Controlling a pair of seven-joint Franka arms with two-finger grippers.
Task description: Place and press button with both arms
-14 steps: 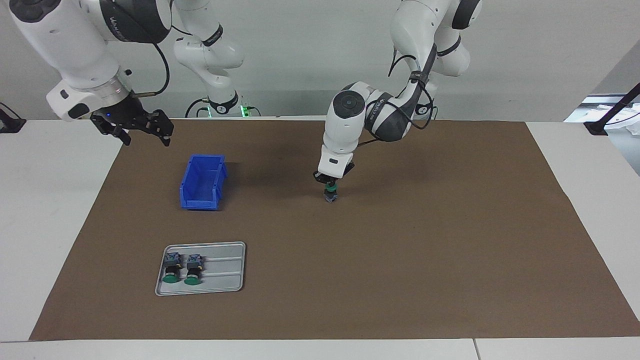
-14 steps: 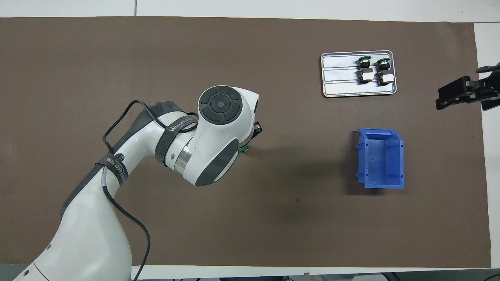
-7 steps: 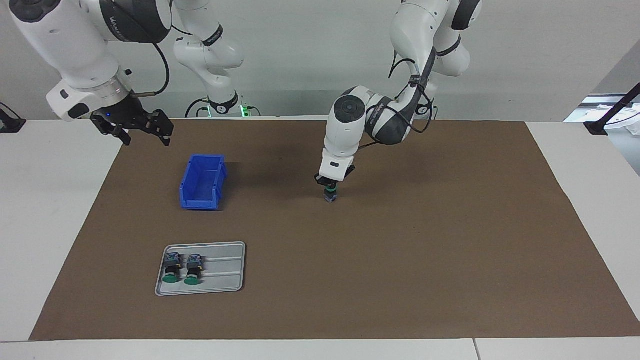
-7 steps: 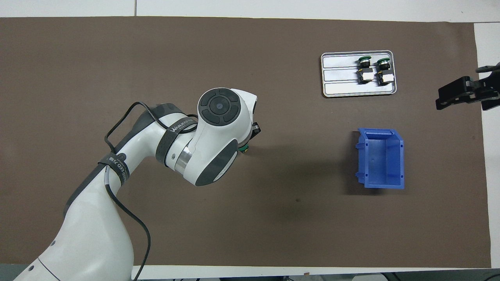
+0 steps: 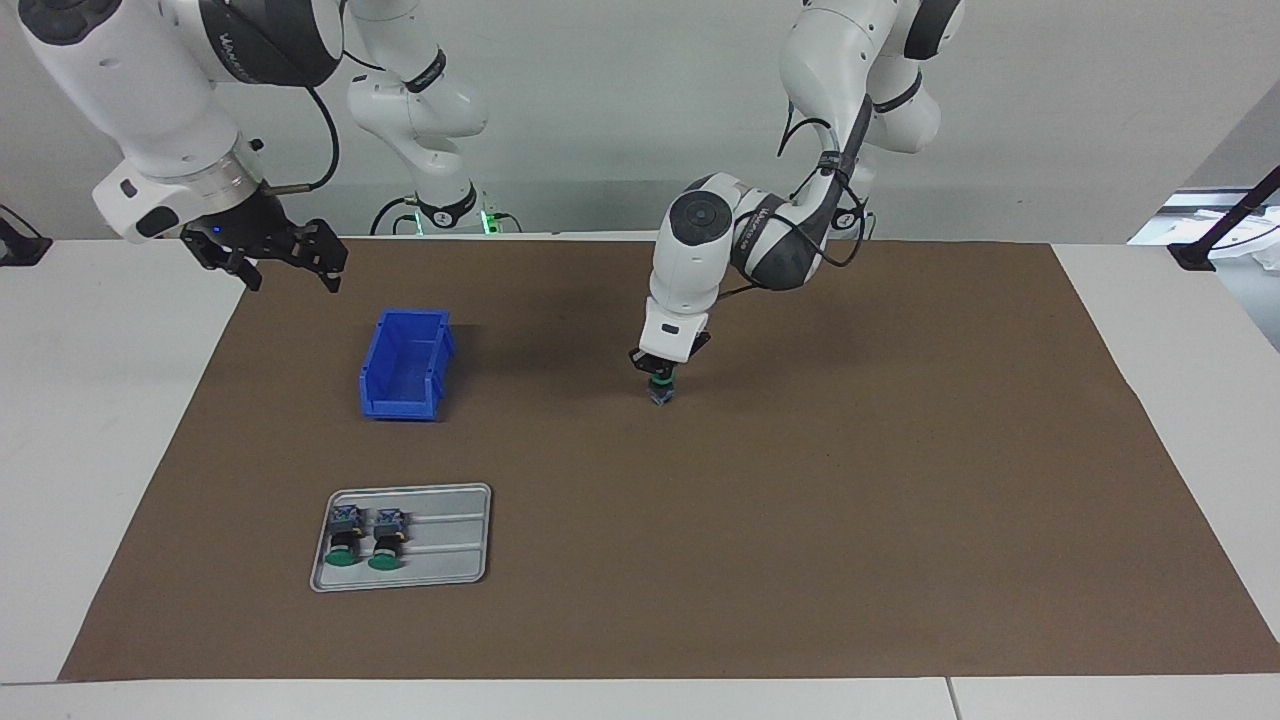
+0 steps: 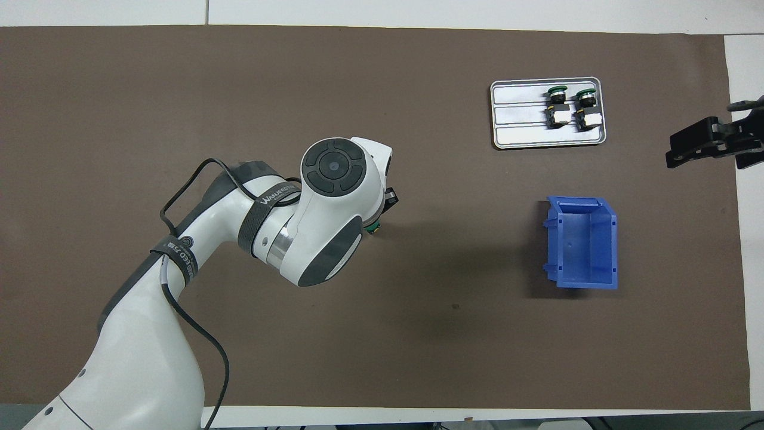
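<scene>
A button [image 5: 660, 392] stands upright in the middle of the brown mat, green cap up. My left gripper [image 5: 659, 372] points straight down onto that cap, shut, its tips resting on top of it rather than around it. In the overhead view the left wrist covers the gripper, and only a sliver of the button's green cap [image 6: 373, 227] peeks out. My right gripper [image 5: 290, 268] hangs open and holds nothing, over the mat's edge at the right arm's end of the table; it also shows as the right gripper [image 6: 710, 144] in the overhead view.
A blue bin [image 5: 404, 365] sits on the mat toward the right arm's end. Farther from the robots than the bin lies a grey ridged tray [image 5: 452, 540] with two more buttons [image 5: 345, 541] [image 5: 385, 541] lying on their sides.
The left arm's wrist and elbow have shifted slightly as its gripper has come down a little onto the button's cap. The right arm has not moved.
</scene>
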